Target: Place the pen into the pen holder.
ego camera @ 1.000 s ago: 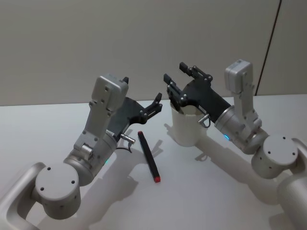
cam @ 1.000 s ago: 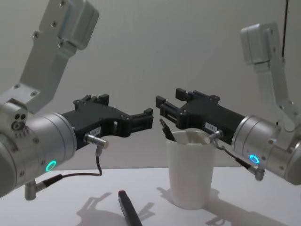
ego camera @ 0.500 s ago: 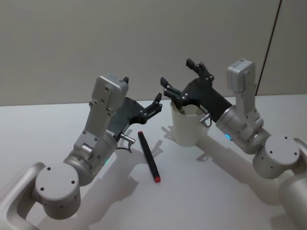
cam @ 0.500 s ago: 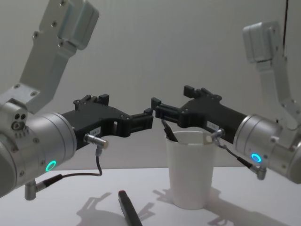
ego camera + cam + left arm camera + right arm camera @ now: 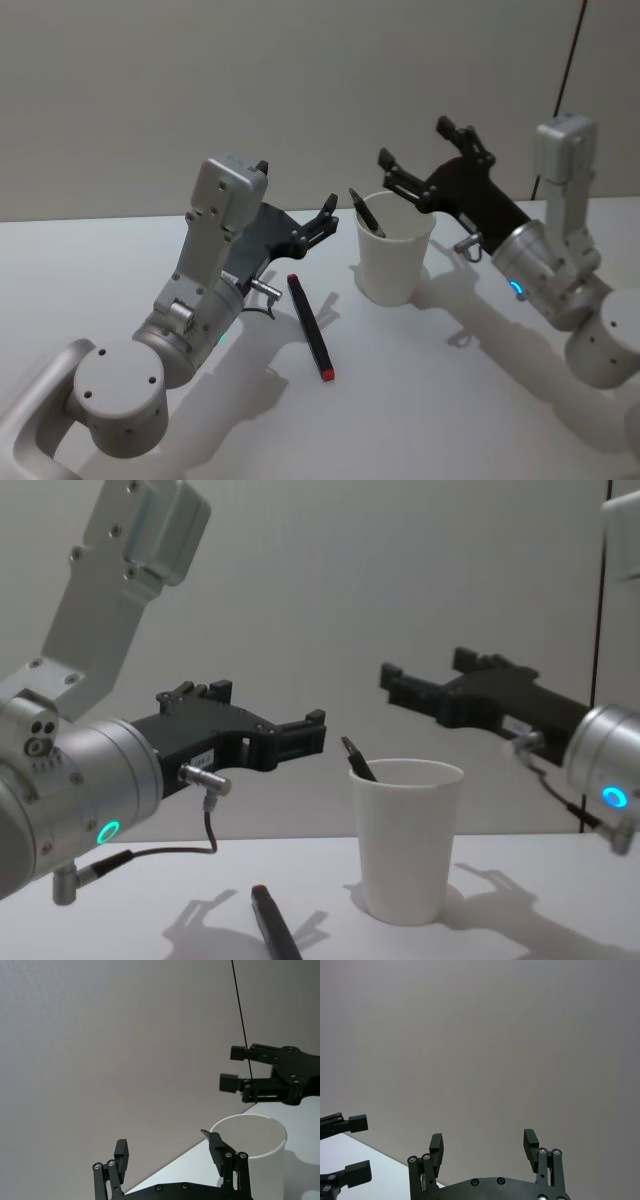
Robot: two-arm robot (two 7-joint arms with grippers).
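Hovering over the white table (image 5: 450, 420) with both arms raised. Holds the left gripper (image 5: 296, 185) spread wide and empty, just left of the pen holder (image 5: 395, 265). Holds the right gripper (image 5: 415, 142) equally wide apart, touching nothing, above and right of the rim. Stands the pen holder upright, a dark pen (image 5: 366, 213) leaning inside, its tip above the rim. Leaves a red-ended black pen (image 5: 310, 325) flat below the left gripper.

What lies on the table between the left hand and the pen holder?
A black pen with a red end lies flat there, touching neither the open left hand nor the pen holder, in the head view.
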